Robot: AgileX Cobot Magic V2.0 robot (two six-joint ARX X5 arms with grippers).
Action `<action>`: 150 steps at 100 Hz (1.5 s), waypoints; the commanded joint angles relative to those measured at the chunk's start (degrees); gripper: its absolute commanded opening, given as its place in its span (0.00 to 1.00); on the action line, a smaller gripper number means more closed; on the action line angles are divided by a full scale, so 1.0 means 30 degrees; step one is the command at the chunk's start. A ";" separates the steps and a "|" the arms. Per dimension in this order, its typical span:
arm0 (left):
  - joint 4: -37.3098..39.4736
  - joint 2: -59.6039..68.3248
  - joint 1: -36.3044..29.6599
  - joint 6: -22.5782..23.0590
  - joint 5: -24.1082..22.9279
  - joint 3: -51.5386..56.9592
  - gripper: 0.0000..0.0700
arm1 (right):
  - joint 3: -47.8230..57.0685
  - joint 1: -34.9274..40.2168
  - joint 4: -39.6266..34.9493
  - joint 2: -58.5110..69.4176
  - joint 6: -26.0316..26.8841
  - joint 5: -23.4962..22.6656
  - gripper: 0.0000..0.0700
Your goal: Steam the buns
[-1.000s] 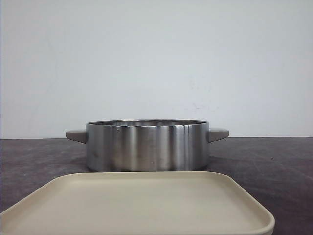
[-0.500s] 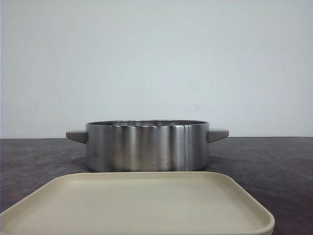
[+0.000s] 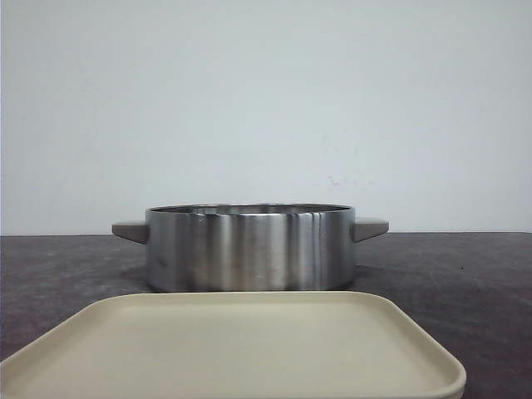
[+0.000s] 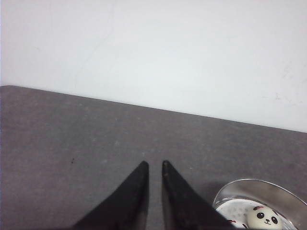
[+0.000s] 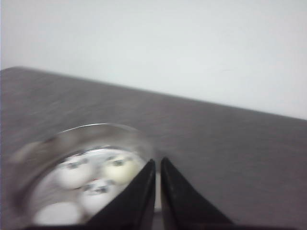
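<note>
Buns [image 5: 91, 184], white panda-faced domes, already sit inside the unmoved steel pot [image 3: 251, 248]; both black claws [image 4: 154, 165] [image 5: 158, 163] hover nearly closed, empty.

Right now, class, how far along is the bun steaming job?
Done: four buns lie inside the steel pot, and the beige tray in front holds nothing. In hand: nothing; the left claw and right claw are shut and empty. Left: no lid is on the pot.
</note>
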 commanded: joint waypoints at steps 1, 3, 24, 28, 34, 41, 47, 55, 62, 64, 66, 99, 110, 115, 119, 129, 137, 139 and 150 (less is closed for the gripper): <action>0.0262 0.0080 -0.0036 0.0058 -0.0109 0.0226 0.00 | -0.1843 -0.1588 0.1282 -0.1894 -0.0459 -0.0350 0.02; 0.0262 0.0080 -0.0036 0.0058 -0.0109 0.0226 0.00 | -0.2426 -0.2157 0.1654 -0.2419 -0.0466 -0.0546 0.02; 0.0262 0.0080 -0.0036 0.0058 -0.0109 0.0226 0.00 | -0.7038 -0.6885 0.3184 -0.6018 -0.0386 -0.1406 0.02; 0.0270 0.0080 -0.0036 0.0058 -0.0109 0.0226 0.00 | -0.7694 -0.7453 0.3184 -0.6484 -0.0393 -0.1443 0.02; 0.0262 0.0080 -0.0036 0.0058 -0.0102 0.0226 0.00 | -0.8597 -0.8072 0.3184 -0.7220 -0.0393 -0.1581 0.02; 0.0270 0.0080 -0.0036 0.0058 -0.0109 0.0226 0.00 | -0.9566 -0.8488 0.3169 -0.8094 -0.0393 -0.1617 0.02; 0.0262 0.0080 -0.0036 0.0058 -0.0102 0.0226 0.00 | -1.0273 -0.8699 0.2973 -0.8837 -0.0386 -0.1617 0.02; 0.0262 0.0080 -0.0036 0.0058 -0.0109 0.0226 0.00 | -1.0892 -0.8888 0.2310 -0.9726 -0.0357 -0.1617 0.02; 0.0262 0.0080 -0.0036 0.0058 -0.0109 0.0226 0.00 | -1.0892 -0.9041 0.0809 -1.0375 -0.0357 -0.1625 0.02; 0.0277 0.0080 -0.0036 0.0058 -0.0109 0.0233 0.00 | -1.0892 -0.9071 0.0430 -1.0557 -0.0364 -0.1603 0.02; 0.0262 0.0080 -0.0036 0.0058 -0.0109 0.0226 0.00 | -1.0892 -0.9100 -0.0029 -1.0761 -0.0372 -0.1603 0.02; 0.0262 0.0066 -0.0036 0.0058 -0.0102 0.0233 0.00 | -1.0899 -0.9143 -0.1151 -1.0681 -0.0605 -0.1974 0.02; 0.0262 0.0066 -0.0036 0.0058 -0.0102 0.0233 0.00 | -1.0892 -0.9143 -0.0940 -1.0681 -0.0605 -0.1923 0.02; 0.0262 0.0066 -0.0029 0.0058 -0.0109 0.0233 0.00 | -1.0892 -0.9143 -0.0947 -1.0681 -0.0605 -0.1909 0.02; 0.0262 0.0066 -0.0036 0.0058 -0.0102 0.0233 0.00 | -1.0892 -0.9143 -0.0947 -1.0681 -0.0605 -0.1909 0.02; 0.0262 0.0066 -0.0036 0.0058 -0.0102 0.0233 0.00 | -1.0892 -0.9143 -0.0947 -1.0681 -0.0605 -0.1909 0.02; 0.0262 0.0066 -0.0036 0.0058 -0.0109 0.0233 0.00 | -1.0892 -0.9143 -0.0947 -1.0681 -0.0605 -0.1902 0.02; 0.0262 0.0066 -0.0036 0.0058 -0.0102 0.0233 0.00 | -1.0892 -0.9143 -0.0947 -1.0681 -0.0605 -0.1902 0.02; 0.0262 0.0066 -0.0036 0.0058 -0.0109 0.0233 0.00 | -1.0892 -0.9143 -0.0947 -1.0681 -0.0605 -0.1902 0.02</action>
